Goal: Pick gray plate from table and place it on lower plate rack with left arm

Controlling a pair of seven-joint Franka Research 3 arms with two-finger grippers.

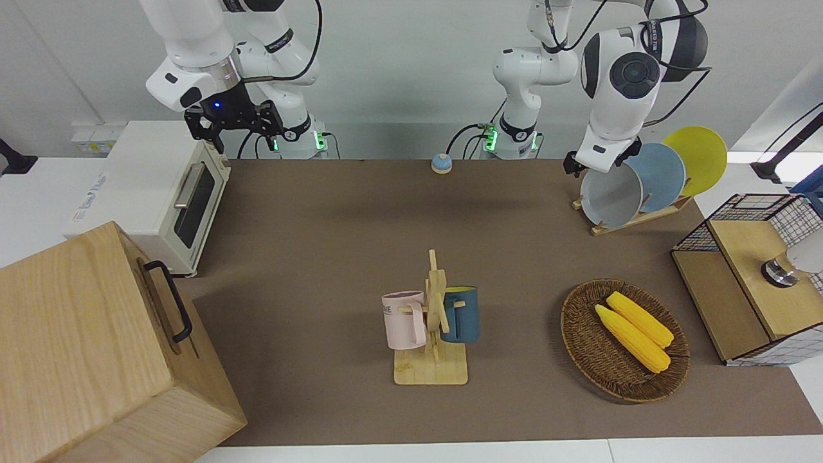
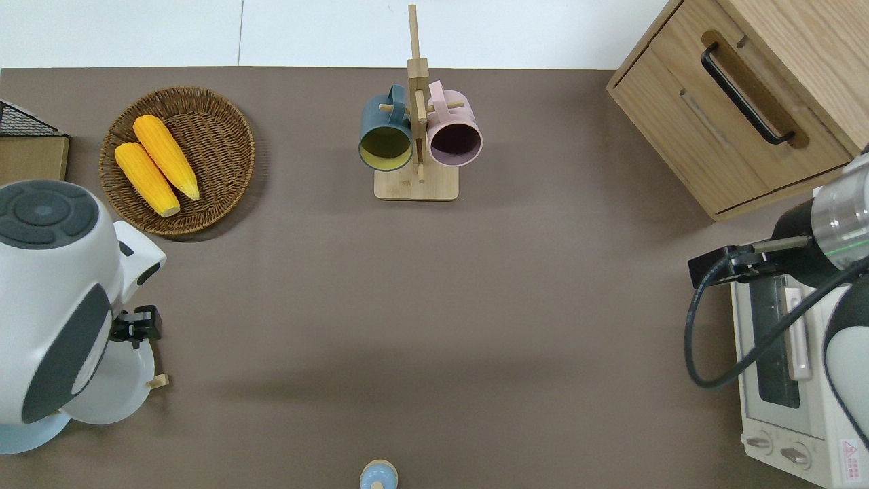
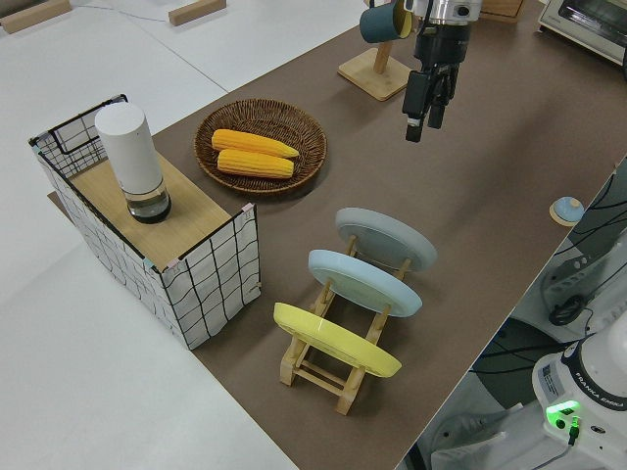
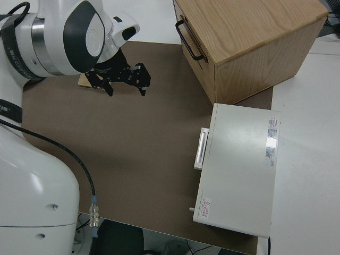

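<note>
Table, gray plate racked on edge

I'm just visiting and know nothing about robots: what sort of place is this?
Probably a robot lab staged as a kitchen: two white robot arms work at a table that holds a toaster oven, a plate rack and mugs on a stand.

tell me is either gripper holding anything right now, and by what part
Nothing is held. The left gripper hangs empty over the gray plate, which stands in the lower plate rack. The right arm is parked, its gripper open and empty.
</note>
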